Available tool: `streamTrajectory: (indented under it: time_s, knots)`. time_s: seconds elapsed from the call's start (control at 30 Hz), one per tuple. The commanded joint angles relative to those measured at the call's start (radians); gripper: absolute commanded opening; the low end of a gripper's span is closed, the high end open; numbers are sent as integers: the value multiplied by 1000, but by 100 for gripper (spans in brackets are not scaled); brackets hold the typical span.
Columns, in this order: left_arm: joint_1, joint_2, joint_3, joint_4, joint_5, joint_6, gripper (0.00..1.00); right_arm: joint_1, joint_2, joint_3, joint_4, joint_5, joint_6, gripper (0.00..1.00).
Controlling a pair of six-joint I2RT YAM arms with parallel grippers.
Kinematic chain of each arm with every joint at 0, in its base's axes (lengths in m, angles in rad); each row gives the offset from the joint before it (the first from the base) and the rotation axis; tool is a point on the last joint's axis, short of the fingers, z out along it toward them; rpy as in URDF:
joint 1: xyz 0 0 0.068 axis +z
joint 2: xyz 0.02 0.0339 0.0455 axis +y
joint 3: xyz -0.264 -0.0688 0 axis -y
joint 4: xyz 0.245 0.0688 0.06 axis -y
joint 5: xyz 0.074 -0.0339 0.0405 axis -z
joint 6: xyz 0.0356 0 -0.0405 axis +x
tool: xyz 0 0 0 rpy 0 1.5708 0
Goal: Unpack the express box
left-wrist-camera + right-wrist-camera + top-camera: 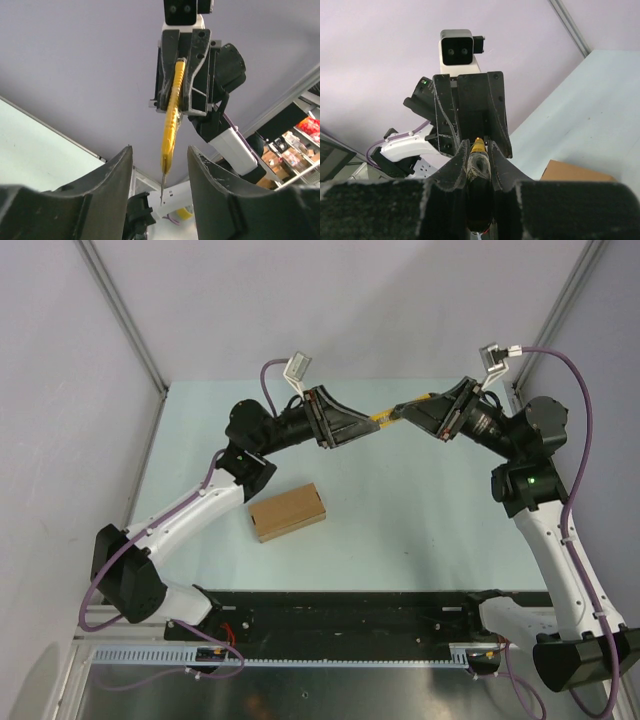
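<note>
Right gripper [403, 416] clamped on utility knife [384, 418], held mid-air, probably presenting it for handover. Left gripper [366, 424] jaws apart, flanking the blade end, no contact visible. Express box [287, 512] on table [420, 530], apparently unopened, at 7 o'clock from the knife.

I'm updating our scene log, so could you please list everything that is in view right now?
express box: one, brown cardboard, lying on the table left of centre.
utility knife: one, yellow and black, held in the air between the two arms over the far half of the table.
table: one, pale green.
frame posts: two, grey metal, at the far corners.
left arm: one, white and black, on the left; left jaws apart on either side of the knife's tip.
right arm: one, white and black, on the right; right jaws shut on the knife's handle.
</note>
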Motion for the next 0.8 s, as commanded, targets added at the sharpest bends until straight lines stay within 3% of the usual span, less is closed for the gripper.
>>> streamTrajectory:
  time_s: [0.0, 0.07, 0.1, 0.2, 0.4, 0.5, 0.53, 0.6, 0.67, 0.77]
  knots:
    - [-7, -13, 44, 50, -10, -11, 39, -2, 8, 13, 58, 14, 26, 0]
    - [-7, -17, 46, 52, -5, -3, 28, 0, 11, 13, 53, 13, 24, 0]
    - [-5, -19, 44, 50, -7, 1, 16, -2, 11, 13, 52, 13, 26, 0]
    - [-7, -19, 52, 50, -2, 11, 0, -2, 18, 13, 48, 13, 47, 0]
    - [-5, 23, 90, 50, 21, 5, 0, 20, 17, 13, 7, 39, 20, 1]
    - [-7, 29, 96, 50, 24, 2, 0, 18, 17, 13, 7, 30, 15, 24]
    - [-5, 29, 96, 50, 22, 2, 0, 18, 18, 13, 10, 18, 13, 43]
    - [-7, 30, 102, 50, 21, -3, 0, 18, 21, 13, -8, 5, 9, 52]
    - [-7, 26, 102, 50, 25, -11, 0, 18, 21, 13, -24, 7, 4, 68]
    - [-8, 15, 80, 50, 22, -11, 0, 21, 15, 13, -22, -7, 12, 80]
